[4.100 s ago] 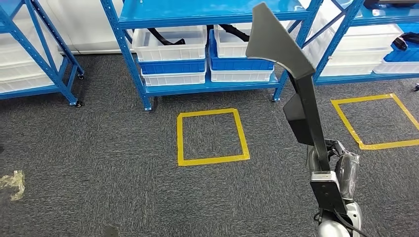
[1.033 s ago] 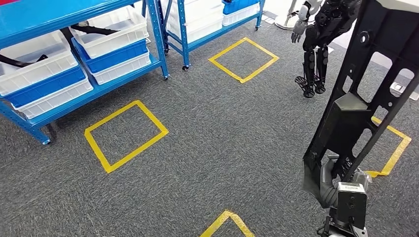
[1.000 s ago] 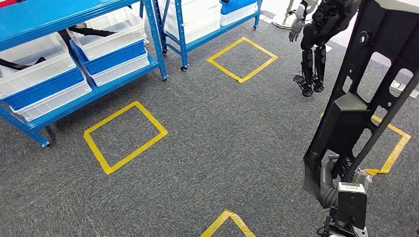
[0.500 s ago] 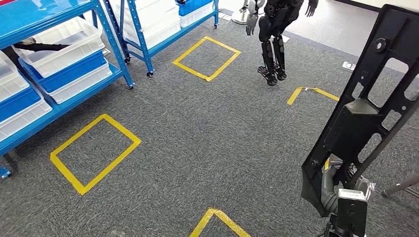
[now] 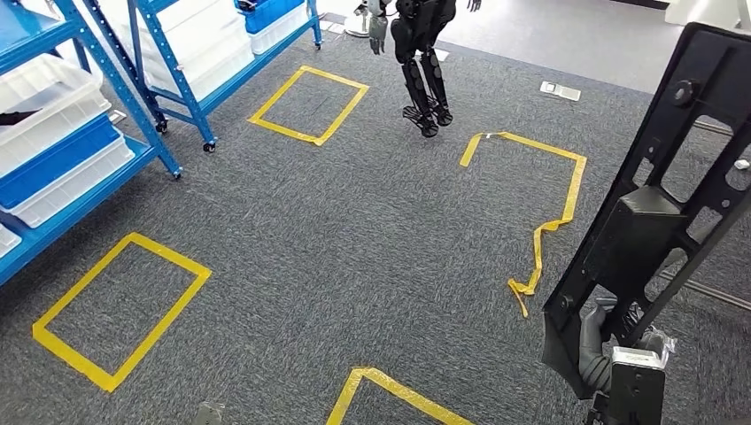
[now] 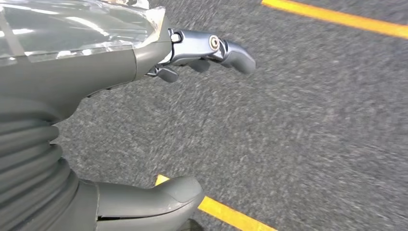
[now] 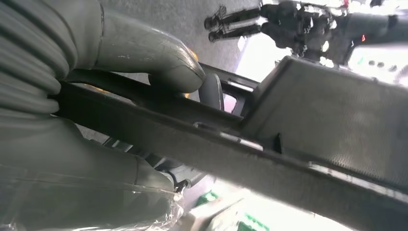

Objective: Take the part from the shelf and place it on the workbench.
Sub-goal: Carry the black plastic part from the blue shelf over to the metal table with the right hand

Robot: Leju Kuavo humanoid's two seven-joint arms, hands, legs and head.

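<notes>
The part (image 5: 660, 199) is a long black plastic frame with cut-outs and a boxy block at its middle; it stands upright and tilted at the right of the head view. My right hand (image 5: 604, 341) grips its lower end, and the thumb (image 7: 159, 60) presses on the part's (image 7: 269, 130) dark rail in the right wrist view. My left hand (image 6: 144, 67) hangs over the grey carpet with its fingers (image 6: 221, 48) apart and nothing in it.
Blue shelves (image 5: 133, 80) with white and blue bins stand at the left. Yellow tape squares (image 5: 120, 310) mark the grey carpet, and a loose tape strip (image 5: 536, 252) lies ahead. Another black humanoid robot (image 5: 421, 53) stands at the far top.
The whole view has swung to the right: the shelves slid off to the left and the other robot moved toward the middle top. My right hand keeps its grip on the part.
</notes>
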